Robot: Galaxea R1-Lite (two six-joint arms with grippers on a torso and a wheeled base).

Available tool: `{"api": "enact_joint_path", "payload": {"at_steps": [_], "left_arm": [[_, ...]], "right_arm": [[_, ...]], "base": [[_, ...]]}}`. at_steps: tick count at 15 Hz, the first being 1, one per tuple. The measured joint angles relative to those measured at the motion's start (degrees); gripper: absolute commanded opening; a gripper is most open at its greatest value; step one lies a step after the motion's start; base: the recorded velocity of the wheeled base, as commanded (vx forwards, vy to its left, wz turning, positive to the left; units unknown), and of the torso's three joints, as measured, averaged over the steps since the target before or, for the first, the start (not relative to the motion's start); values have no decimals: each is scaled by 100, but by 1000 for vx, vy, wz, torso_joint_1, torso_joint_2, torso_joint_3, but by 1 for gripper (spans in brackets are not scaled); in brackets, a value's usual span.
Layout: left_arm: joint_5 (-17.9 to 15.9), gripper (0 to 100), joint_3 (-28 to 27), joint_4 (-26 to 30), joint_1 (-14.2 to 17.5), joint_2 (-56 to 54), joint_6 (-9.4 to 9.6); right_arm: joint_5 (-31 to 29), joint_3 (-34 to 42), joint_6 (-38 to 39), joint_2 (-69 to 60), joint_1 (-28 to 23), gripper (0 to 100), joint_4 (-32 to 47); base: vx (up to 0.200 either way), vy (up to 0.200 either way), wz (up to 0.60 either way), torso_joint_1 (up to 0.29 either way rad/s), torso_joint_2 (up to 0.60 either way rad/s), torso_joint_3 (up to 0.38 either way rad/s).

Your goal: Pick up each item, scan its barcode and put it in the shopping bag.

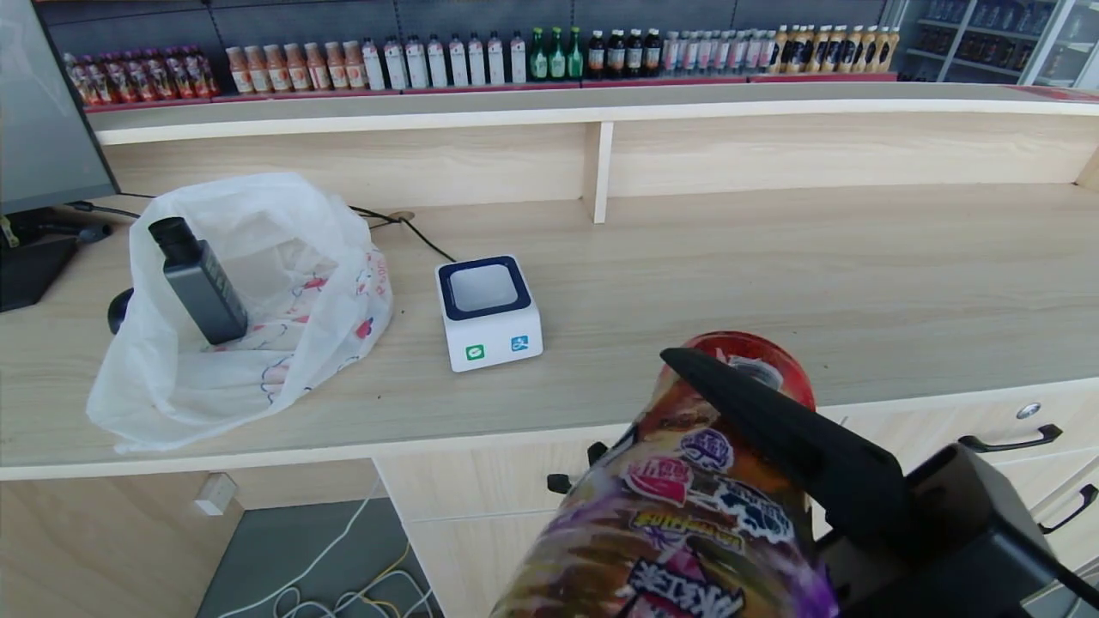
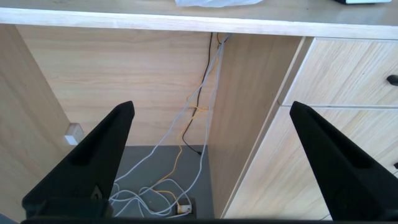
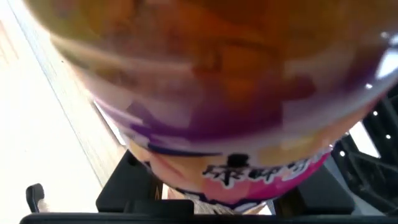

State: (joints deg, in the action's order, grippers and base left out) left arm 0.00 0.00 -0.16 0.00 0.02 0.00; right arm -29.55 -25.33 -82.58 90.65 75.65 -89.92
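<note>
My right gripper (image 1: 687, 378) is shut on a tall drink bottle (image 1: 678, 498) with a reddish end and a purple, orange and pink printed wrap. It holds the bottle tilted in front of the counter's near edge, right of the white barcode scanner (image 1: 488, 312). The bottle (image 3: 211, 93) looms close in the right wrist view. A white plastic shopping bag (image 1: 249, 300) lies open on the counter at the left, with a dark grey bottle (image 1: 199, 281) standing inside it. My left gripper (image 2: 208, 155) hangs open below the counter, facing the cables underneath.
The wooden counter (image 1: 773, 275) stretches right of the scanner. A raised shelf with a divider runs along the back. A monitor base (image 1: 34, 257) sits at the far left. Drawers with black handles (image 1: 1009, 442) are under the counter edge. Bottles line the far shelves.
</note>
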Motion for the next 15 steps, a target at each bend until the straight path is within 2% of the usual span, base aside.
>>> {"api": "enact_joint_path", "payload": {"at_steps": [4, 6, 9, 11, 13, 15], "left_arm": [[0, 100, 0, 0, 0, 0, 0], [0, 100, 0, 2, 0, 0, 0], [0, 100, 0, 0, 0, 0, 0], [0, 100, 0, 0, 0, 0, 0], [0, 100, 0, 0, 0, 0, 0], [0, 100, 0, 0, 0, 0, 0]], "right_arm": [[-217, -49, 857, -2, -50, 0, 0], [-187, -121, 1112, 1, -355, 0, -2], [-165, -313, 2584, 160, -788, 0, -7], [-59, -390, 3638, 288, -903, 0, 1], [73, -708, 4229, 408, -978, 0, -2], [89, -1072, 5314, 541, -1089, 0, -10]], "base": [[0, 0, 0, 0, 0, 0], [0, 0, 0, 0, 0, 0], [0, 0, 0, 0, 0, 0], [0, 0, 0, 0, 0, 0], [0, 0, 0, 0, 0, 0], [0, 0, 0, 0, 0, 0]]}}
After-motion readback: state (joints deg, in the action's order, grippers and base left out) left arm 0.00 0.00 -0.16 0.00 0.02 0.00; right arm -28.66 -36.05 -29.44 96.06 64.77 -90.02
